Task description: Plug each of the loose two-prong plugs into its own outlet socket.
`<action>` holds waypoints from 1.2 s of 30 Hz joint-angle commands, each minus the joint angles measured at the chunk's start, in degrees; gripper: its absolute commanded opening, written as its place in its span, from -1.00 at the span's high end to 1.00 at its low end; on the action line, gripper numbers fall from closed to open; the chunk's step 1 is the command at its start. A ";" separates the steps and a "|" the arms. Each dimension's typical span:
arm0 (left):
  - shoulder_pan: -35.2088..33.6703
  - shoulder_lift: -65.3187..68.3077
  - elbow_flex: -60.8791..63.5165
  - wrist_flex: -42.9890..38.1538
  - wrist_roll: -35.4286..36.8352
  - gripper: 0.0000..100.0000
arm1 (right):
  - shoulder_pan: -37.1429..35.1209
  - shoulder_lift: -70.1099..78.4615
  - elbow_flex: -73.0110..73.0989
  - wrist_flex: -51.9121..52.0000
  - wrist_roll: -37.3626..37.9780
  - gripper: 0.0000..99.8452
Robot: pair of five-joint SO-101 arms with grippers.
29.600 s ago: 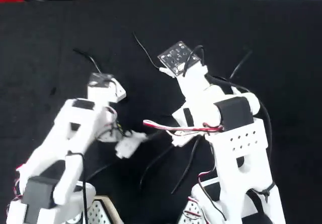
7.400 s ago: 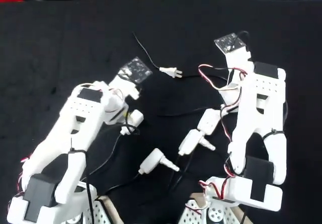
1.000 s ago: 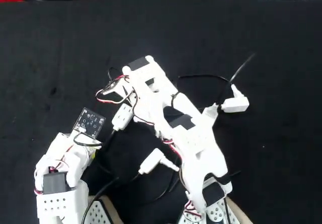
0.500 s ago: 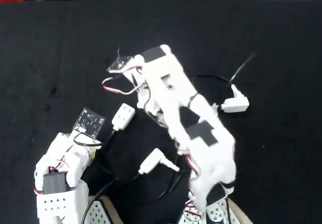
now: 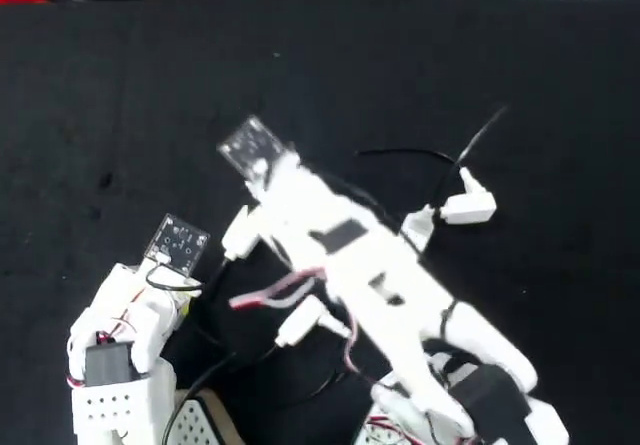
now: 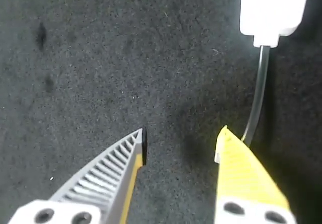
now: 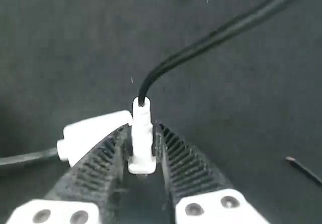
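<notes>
Plug (image 7: 142,110) clamped in right hand (image 7: 142,127), socket (image 7: 88,132) just beside, near nine o'clock from bench (image 5: 100,85) centre. Square it to the socket before pushing; left hand (image 6: 181,131), apart and empty, could brace.

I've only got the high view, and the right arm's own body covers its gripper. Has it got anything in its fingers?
Observer: Yes. The right gripper is shut on a small white plug that has a black cable.
Operator: Is anything next to that plug?
Observer: A white piece on its own cord lies right beside it, against the gripper. I cannot tell whether the plug is in it.
Operator: And the left gripper?
Observer: The left gripper is open and holds nothing. A white two-slot socket lies on the black cloth ahead of it.
</notes>
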 commanded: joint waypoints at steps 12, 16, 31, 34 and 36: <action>-0.22 0.18 -0.13 -1.67 -0.53 0.53 | -1.41 16.48 8.40 -44.48 -5.01 0.98; -0.22 0.18 -0.13 -1.67 -0.53 0.53 | -1.41 15.25 12.53 -50.20 -5.01 0.98; -0.13 0.18 -0.13 -1.67 -0.62 0.53 | -5.89 5.41 20.18 -47.30 -2.29 0.98; -0.13 0.18 -0.13 -1.67 -0.62 0.53 | -6.24 2.77 21.93 -46.77 -2.29 0.98; -0.13 0.18 -0.13 -1.67 -0.62 0.53 | -6.07 2.77 21.05 -43.87 -2.29 0.98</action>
